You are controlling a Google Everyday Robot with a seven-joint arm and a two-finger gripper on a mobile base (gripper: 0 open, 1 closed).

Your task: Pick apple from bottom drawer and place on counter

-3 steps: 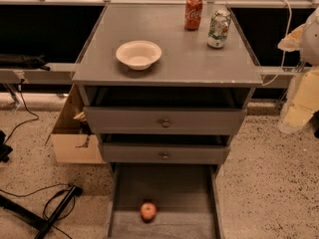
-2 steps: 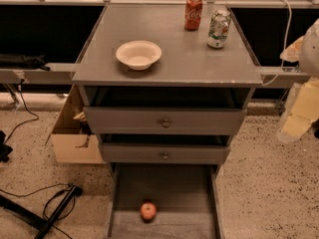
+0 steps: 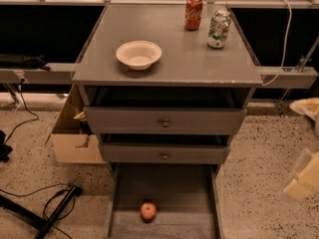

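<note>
One camera view, looking down the front of the cabinet.

Apple [image 3: 148,210] — small, round, red with a paler patch — sits on the flat floor of the bottom drawer [image 3: 169,185], toward its front end and roughly centred between the low side walls, touching neither. The drawer is pulled well out. The apple lies forward of the two upper drawers [image 3: 165,123], so a reach from above looks unobstructed. Each upper drawer has a round knob.

Counter [image 3: 194,59]: flat, matte grey, slightly worn along the front edge. It carries a shallow cream bowl [image 3: 139,54] left of centre, plus a red soda can [image 3: 194,13] and a white-green can [image 3: 219,29] at the back right, near each other but apart. Judgement: the front right of the counter suits the placement, away from bowl and cans.

Gripper [image 3: 300,182]: a pale shape at the right edge of the view, over the speckled floor [image 3: 254,153], well apart from the drawer. Released — fully open. It carries nothing of the task, since the apple is in the drawer.

Judgement: the pick is not yet begun. A smooth round apple on a smooth tray floor may roll if nudged off-centre.
</note>
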